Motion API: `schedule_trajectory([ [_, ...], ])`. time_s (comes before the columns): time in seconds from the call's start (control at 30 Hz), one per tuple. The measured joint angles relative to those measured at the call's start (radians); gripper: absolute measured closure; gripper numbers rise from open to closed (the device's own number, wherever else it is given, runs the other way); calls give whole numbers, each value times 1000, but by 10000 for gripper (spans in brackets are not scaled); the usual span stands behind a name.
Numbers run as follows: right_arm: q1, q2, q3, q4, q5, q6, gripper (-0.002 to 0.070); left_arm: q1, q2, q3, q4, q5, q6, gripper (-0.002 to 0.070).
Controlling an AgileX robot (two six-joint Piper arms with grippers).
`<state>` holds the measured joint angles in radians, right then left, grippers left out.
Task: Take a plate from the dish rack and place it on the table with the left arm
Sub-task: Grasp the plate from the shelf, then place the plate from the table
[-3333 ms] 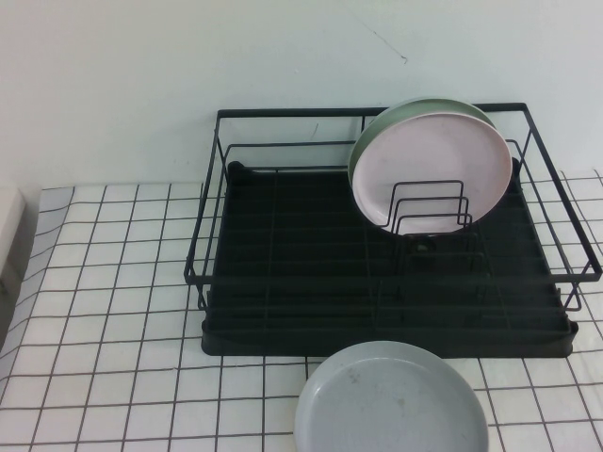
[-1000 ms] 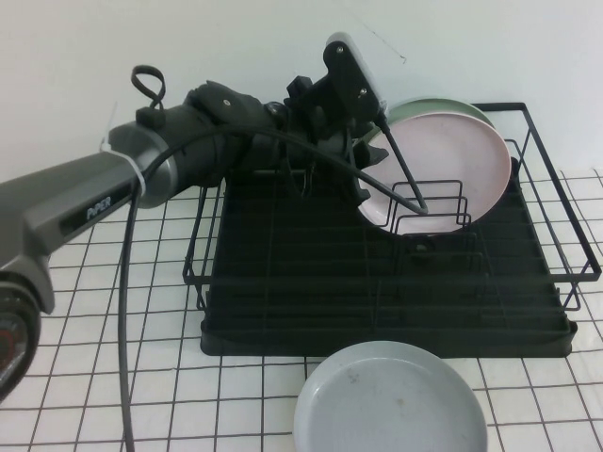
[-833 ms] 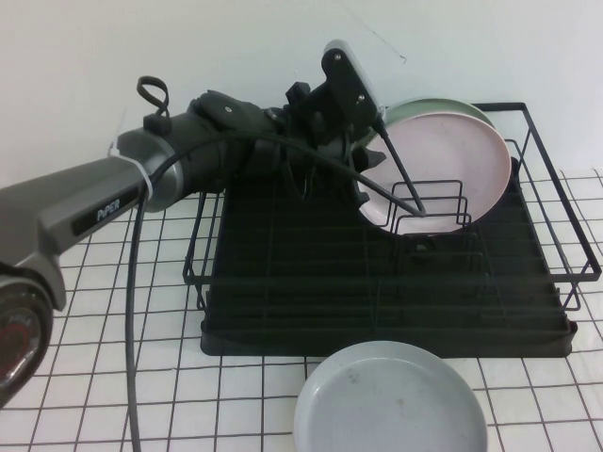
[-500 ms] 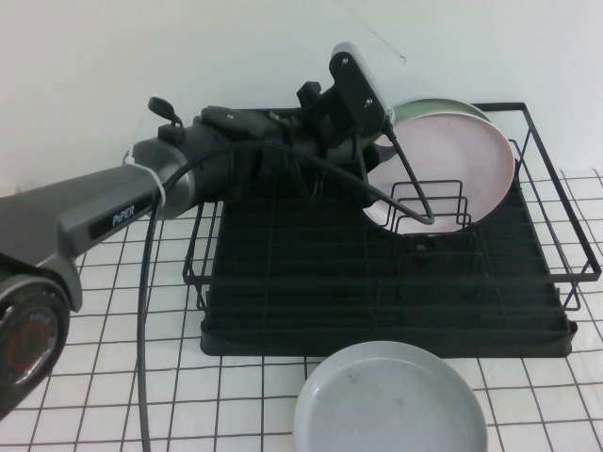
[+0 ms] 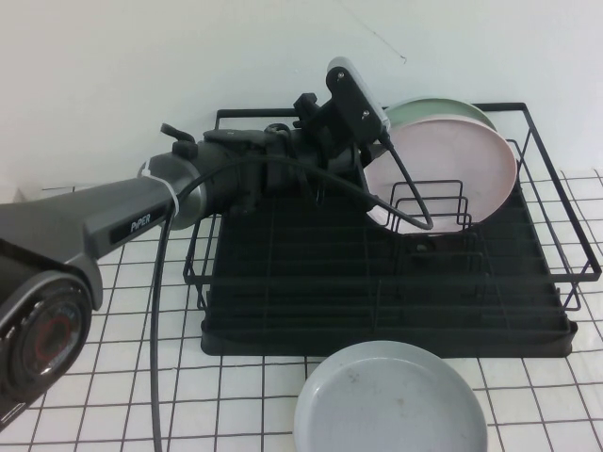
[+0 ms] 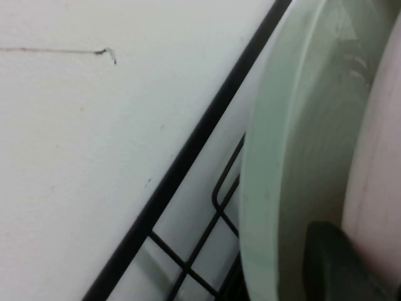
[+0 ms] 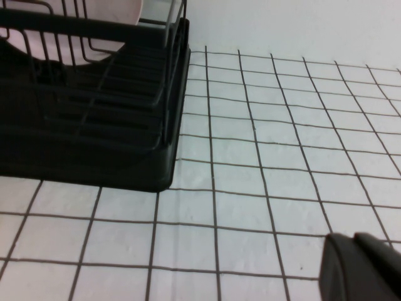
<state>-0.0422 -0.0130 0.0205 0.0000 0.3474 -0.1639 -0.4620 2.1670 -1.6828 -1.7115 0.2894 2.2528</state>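
The pale pink plate (image 5: 452, 160) stands on edge in the black dish rack (image 5: 556, 325), leaning on the wire dividers (image 5: 429, 202), with a mint green plate (image 5: 429, 108) behind it. My left arm reaches across the rack from the left. My left gripper (image 5: 372, 158) is closing, nearly shut, at the pink plate's left rim. In the left wrist view one finger (image 6: 335, 263) sits in the gap between the green plate (image 6: 294, 125) and the pink plate (image 6: 382, 157). My right gripper (image 7: 360, 269) is shut and hovers low over the table (image 7: 263, 157), to the right of the rack (image 7: 94, 125).
A grey-blue plate (image 5: 391, 400) lies flat on the gridded table (image 5: 113, 358) just in front of the rack. A white wall stands close behind the rack. The left arm's cable (image 5: 155, 358) hangs over the table's left side.
My left arm came in from the left and reached further right, down to the pink plate's left rim. The pink plate shifted slightly right.
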Motion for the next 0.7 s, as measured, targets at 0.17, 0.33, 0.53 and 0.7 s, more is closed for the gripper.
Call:
schedule_trajectory([
  [0.17,0,0,0,0,0,0,679,0,-11,0,-17,20,4,636],
  [0.33,0,0,0,0,0,0,679,-9,-53,0,-9,23,35,641],
  [0.53,0,0,0,0,0,0,679,-9,-124,0,-5,29,42,642],
  [0.7,0,0,0,0,0,0,679,-9,-199,0,0,26,36,643],
])
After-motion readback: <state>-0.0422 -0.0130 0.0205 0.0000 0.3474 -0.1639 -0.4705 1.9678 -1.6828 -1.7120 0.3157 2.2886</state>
